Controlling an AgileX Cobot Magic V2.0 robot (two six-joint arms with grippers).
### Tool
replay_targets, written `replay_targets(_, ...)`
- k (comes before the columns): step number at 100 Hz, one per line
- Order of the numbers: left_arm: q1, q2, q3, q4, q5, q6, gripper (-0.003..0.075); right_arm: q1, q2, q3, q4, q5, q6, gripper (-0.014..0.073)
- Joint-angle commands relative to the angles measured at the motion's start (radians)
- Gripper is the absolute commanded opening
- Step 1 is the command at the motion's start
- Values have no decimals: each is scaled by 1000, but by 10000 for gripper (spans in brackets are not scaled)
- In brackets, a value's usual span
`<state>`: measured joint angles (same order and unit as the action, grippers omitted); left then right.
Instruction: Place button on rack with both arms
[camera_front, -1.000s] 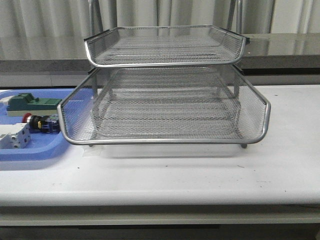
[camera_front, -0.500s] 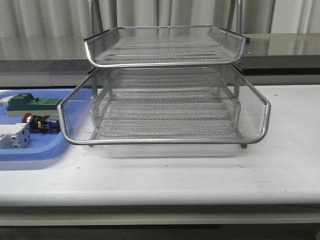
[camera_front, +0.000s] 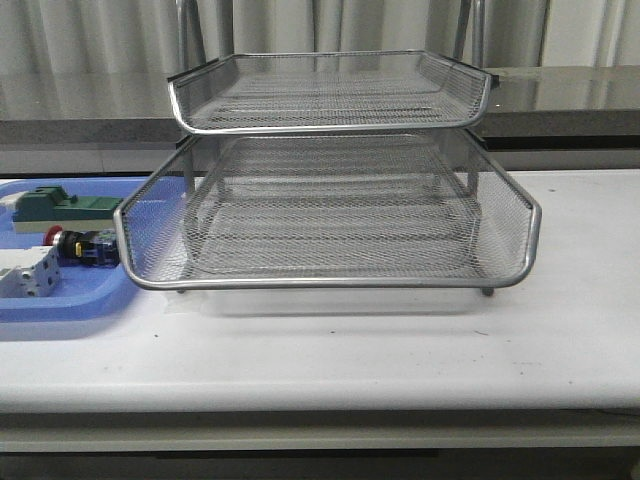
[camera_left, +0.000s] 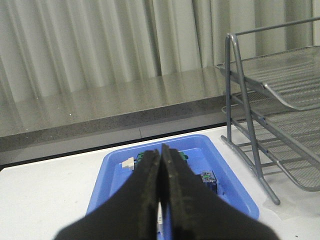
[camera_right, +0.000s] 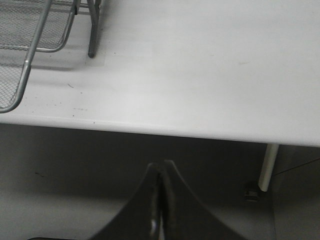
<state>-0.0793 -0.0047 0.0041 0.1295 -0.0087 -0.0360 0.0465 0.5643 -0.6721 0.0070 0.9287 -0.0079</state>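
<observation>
We see a smooth white table (camera_front: 400, 350) filling the lower frame. At centre stands the rack (camera_front: 330, 215), shiny silver wire mesh with curved rims. At far left lies a flat blue plastic tray (camera_front: 60, 300) holding the button (camera_front: 78, 245), red-capped with a dark round body. Our left pincer (camera_left: 161, 185), black and angular, is pressed together empty above the tray, the button apart from it. Our right pincer (camera_right: 160, 200) is likewise closed beyond the table edge.
</observation>
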Motion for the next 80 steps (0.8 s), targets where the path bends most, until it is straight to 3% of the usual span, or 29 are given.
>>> replay_targets(1, 4, -27, -2, -35, -78, -8, -20, 1, 3, -33, -7, -54, -1, -68)
replay_targets(14, 4, 17, -89, -129, -11, -8, -20, 1, 3, -33, -7, -54, -1, -68)
replay_targets(30, 4, 148, -261, -137, 111, -8, -20, 1, 3, -33, -7, -54, -1, -68)
replay_targets(80, 4, 863, -829, -136, 467, -8, -20, 1, 3, -33, -7, -53, -1, -68)
